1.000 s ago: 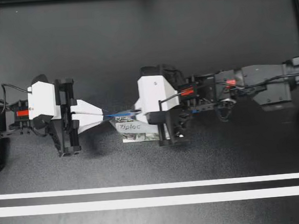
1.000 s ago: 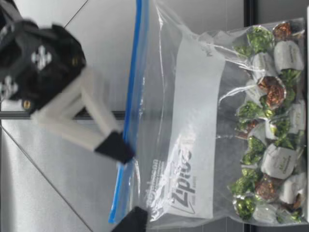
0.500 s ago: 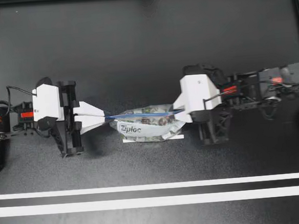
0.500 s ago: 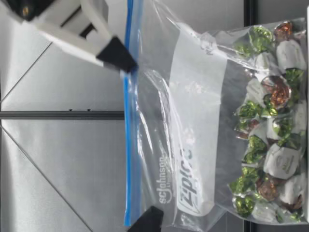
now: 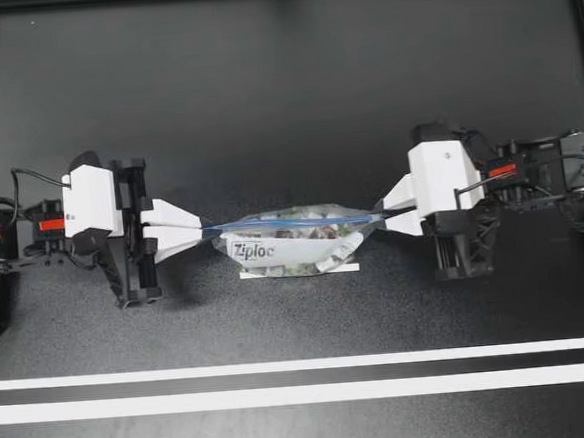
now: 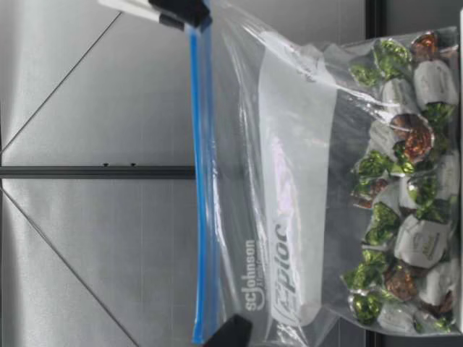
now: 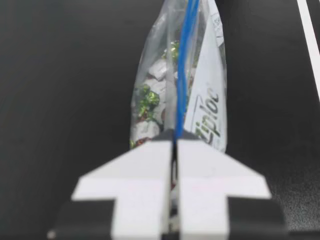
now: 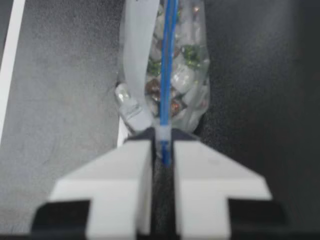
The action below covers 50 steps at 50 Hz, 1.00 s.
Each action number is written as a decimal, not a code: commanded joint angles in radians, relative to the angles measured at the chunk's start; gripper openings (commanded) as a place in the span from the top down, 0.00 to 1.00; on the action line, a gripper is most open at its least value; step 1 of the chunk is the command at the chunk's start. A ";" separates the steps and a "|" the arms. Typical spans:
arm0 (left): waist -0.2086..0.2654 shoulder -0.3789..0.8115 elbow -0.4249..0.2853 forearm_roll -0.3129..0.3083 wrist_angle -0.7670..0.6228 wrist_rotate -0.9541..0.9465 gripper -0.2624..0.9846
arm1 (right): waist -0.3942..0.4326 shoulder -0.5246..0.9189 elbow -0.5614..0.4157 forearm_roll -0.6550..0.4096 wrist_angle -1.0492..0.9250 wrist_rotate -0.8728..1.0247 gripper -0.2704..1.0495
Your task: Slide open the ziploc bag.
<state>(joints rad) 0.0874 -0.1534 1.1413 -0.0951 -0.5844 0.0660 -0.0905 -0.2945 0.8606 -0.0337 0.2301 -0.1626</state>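
The ziploc bag (image 5: 289, 244) stands upright about midway between the left and right edges of the table (image 5: 283, 89). Its blue zip strip (image 5: 292, 222) is uppermost and stretched taut. The left gripper (image 5: 205, 229) is clamped on the strip's left end, fingers pressed together around it. The right gripper (image 5: 380, 215) is pinched on the strip's right end. In the right wrist view a pale piece sits between its fingers, possibly the slider, but it is too blurred to confirm. Wrapped candies (image 6: 405, 217) fill the bag's bottom. The low view shows only a dark tip of each gripper and part of the right one's white fingers, the rest cut off. Whether the seal is parted cannot be told.
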 commanded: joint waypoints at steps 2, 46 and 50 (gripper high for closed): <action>0.006 -0.008 -0.006 -0.002 -0.003 0.002 0.93 | -0.009 -0.040 0.011 0.002 -0.003 0.002 0.87; 0.006 -0.097 -0.038 0.032 -0.003 0.002 0.45 | -0.009 -0.060 0.100 0.021 -0.407 0.026 0.50; 0.006 -0.146 -0.038 0.041 0.005 0.003 0.45 | -0.009 -0.061 0.114 0.021 -0.491 0.040 0.50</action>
<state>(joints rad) 0.0905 -0.2408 1.1229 -0.0629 -0.5814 0.0675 -0.0920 -0.3359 0.9741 -0.0153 -0.1779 -0.1319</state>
